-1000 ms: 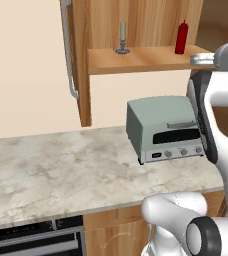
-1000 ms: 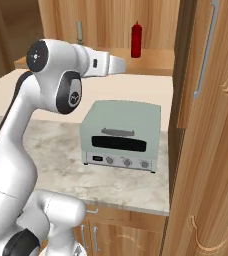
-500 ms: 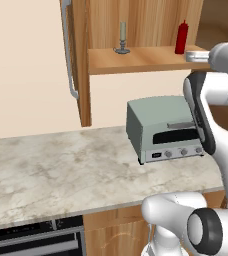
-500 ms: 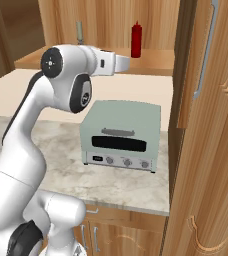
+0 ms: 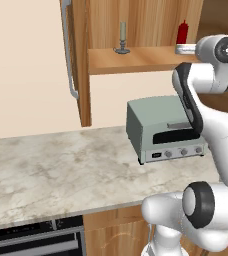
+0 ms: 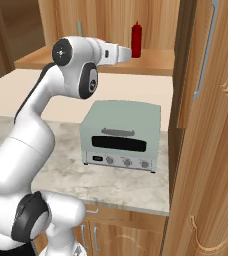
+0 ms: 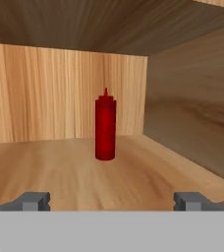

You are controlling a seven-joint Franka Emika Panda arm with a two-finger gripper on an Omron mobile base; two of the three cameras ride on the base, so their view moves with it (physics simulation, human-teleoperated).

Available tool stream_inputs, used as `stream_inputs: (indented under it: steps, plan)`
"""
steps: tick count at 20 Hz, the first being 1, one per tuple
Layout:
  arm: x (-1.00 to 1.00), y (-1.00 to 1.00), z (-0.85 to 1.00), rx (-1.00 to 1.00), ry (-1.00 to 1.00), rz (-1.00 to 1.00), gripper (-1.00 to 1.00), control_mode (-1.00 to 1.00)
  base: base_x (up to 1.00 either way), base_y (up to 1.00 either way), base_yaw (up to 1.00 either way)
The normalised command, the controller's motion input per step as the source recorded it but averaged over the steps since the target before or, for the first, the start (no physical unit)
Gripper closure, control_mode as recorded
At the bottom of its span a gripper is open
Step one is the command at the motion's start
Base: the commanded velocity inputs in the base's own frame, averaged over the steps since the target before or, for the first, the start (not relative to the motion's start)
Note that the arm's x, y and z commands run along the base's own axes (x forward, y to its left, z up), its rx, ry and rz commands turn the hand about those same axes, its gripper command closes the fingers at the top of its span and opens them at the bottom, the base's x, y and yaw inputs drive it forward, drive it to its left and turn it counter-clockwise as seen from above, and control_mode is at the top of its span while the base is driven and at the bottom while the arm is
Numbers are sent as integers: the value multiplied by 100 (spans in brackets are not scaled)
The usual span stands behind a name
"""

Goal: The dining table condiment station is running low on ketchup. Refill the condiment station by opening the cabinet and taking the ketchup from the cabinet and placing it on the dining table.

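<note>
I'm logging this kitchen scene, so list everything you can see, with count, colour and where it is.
ketchup: one, red, upright on the cabinet shelf, ahead of the gripper
candlestick: one, grey, on the same shelf, further left
cabinet: one, brown wood, doors open, above the counter
toaster oven: one, pale grey-green, on the counter under the cabinet
counter: one, beige marbled stone
base cabinets: brown wood, under the counter
oven: one, black, below the counter at left
gripper: one, dark fingertips, open, at shelf height, apart from the ketchup
</note>
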Motion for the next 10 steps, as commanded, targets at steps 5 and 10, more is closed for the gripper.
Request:
stream_inputs:
  steps: [5, 10]
  plan:
    - [49, 0, 30, -1, -7, 0, -100, -100, 0, 0, 0]
    - [40, 0, 15, 0, -7, 0, -100, -100, 0, 0, 0]
